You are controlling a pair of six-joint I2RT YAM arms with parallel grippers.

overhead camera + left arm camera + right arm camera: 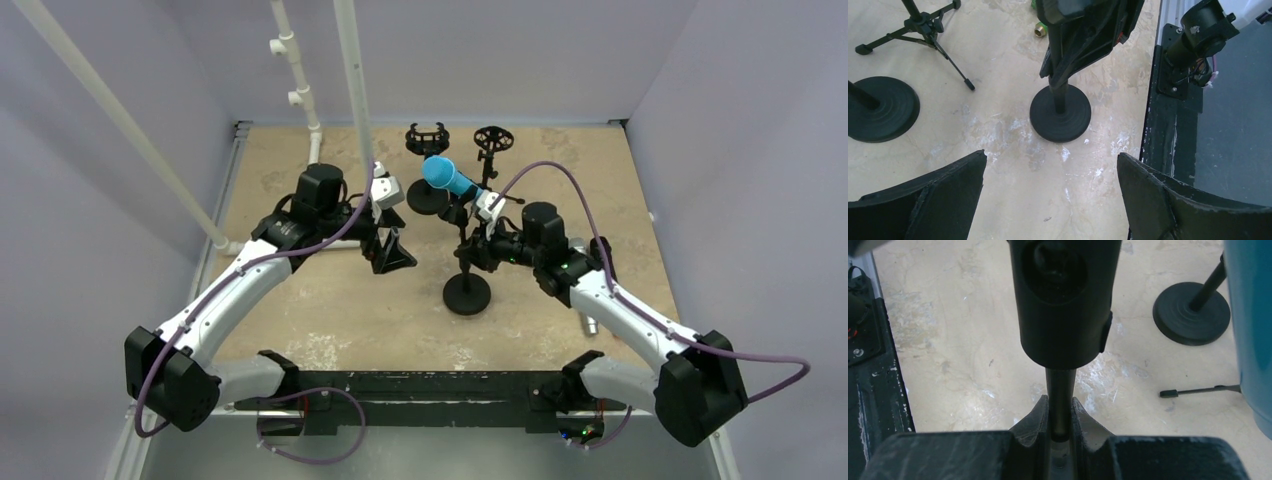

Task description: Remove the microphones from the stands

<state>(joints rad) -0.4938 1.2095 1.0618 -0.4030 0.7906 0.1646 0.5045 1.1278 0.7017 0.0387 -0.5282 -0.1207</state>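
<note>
The blue microphone [447, 177] sits tilted in the clip of a black stand with a round base [467, 293]. In the right wrist view its blue body [1253, 330] fills the right edge. My right gripper [478, 250] is shut on the stand's pole [1060, 390], just under the black clip [1063, 300], fingers on both sides. My left gripper [390, 250] is open and empty, left of the stand and well above the table. In the left wrist view the stand's base [1060, 113] lies ahead of its spread fingers [948, 190].
A second round-base stand [427, 198] stands just behind the microphone. A small tripod stand stands [427, 138] [492, 138] at the back. White pipes [352, 80] rise at the back left. A small silver object [590, 322] lies beside the right arm.
</note>
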